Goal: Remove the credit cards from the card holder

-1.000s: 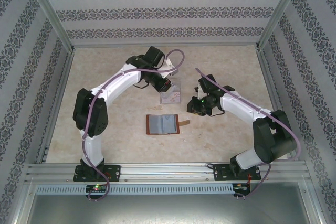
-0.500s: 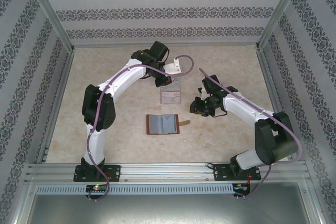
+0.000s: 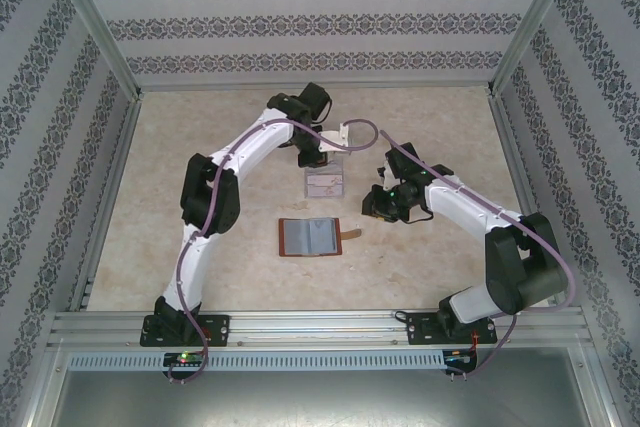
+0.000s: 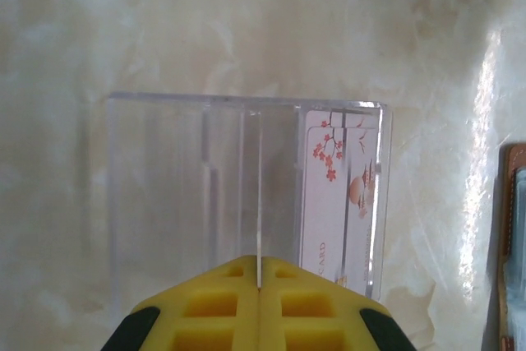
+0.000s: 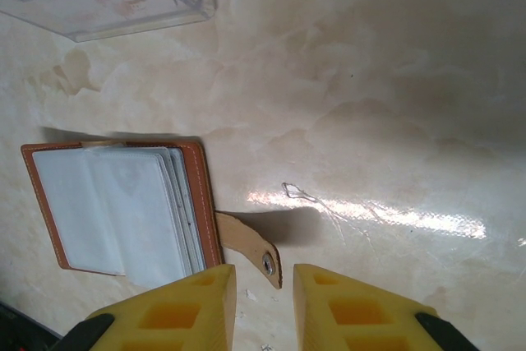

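We see the table (image 3: 200,127) with the left arm (image 3: 245,152) arched far out beyond the card holder (image 3: 311,237), and the right arm (image 3: 470,212) bent in at the holder's right. A clear box (image 3: 324,183) stands just beyond the holder, which lies open. A blossom-printed credit card (image 4: 341,203) in the box reads "CARD". The left gripper (image 4: 259,269) hangs over the box with its fingers pressed together. The right gripper (image 5: 265,281) is partly open and empty, just beside the holder's strap tab (image 5: 251,248).

The card holder (image 5: 123,207) is brown stitched leather, matt, with smooth, faintly shiny grey-blue pockets. The box (image 4: 189,187) is clear glossy plastic. The desk (image 5: 370,80) is smooth, marble-patterned and glossy, throwing glare.
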